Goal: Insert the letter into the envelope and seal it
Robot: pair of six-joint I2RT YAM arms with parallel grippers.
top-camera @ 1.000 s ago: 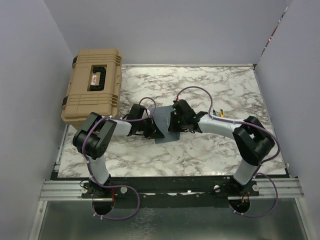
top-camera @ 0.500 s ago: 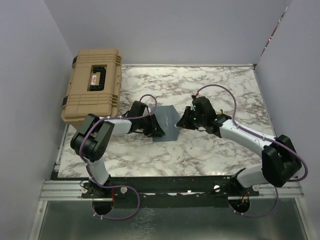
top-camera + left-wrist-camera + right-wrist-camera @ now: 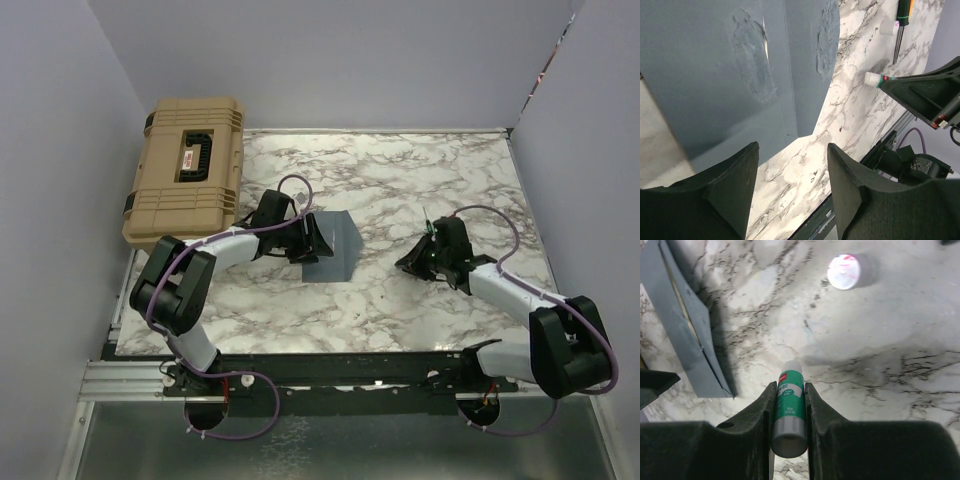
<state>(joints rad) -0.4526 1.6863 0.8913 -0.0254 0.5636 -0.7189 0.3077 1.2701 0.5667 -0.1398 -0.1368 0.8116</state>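
From above, we see the envelope (image 3: 338, 248) lying on the marble bench (image 3: 430, 170) left of centre, its flap partly raised. The left claw (image 3: 305, 242) sits at the envelope's left edge. The right claw (image 3: 425, 262) hangs over bare marble, well to the right of the envelope. A tan case (image 3: 185, 170) stands at the back left corner.

In the left wrist view, we find the left claw (image 3: 792, 195) spread, with nothing between its fingers (image 3: 730, 190). The envelope (image 3: 715, 75) fills the upper left, with two dull smeared patches on the grey paper. Beyond it lie a screwdriver (image 3: 901, 25) and a small white cap (image 3: 886, 27), and the right claw (image 3: 875, 80) reaches in from the right, carrying a white-tipped glue stick (image 3: 872, 78).

In the right wrist view, we see the right claw (image 3: 789, 387) pinching the green and white glue stick (image 3: 788, 415), tip pointing out over the marble. The envelope (image 3: 670, 325) lies at the left edge, and only a thin tan edge of the letter (image 3: 685, 310) shows between its layers. The round cap (image 3: 844, 271) rests farther off.
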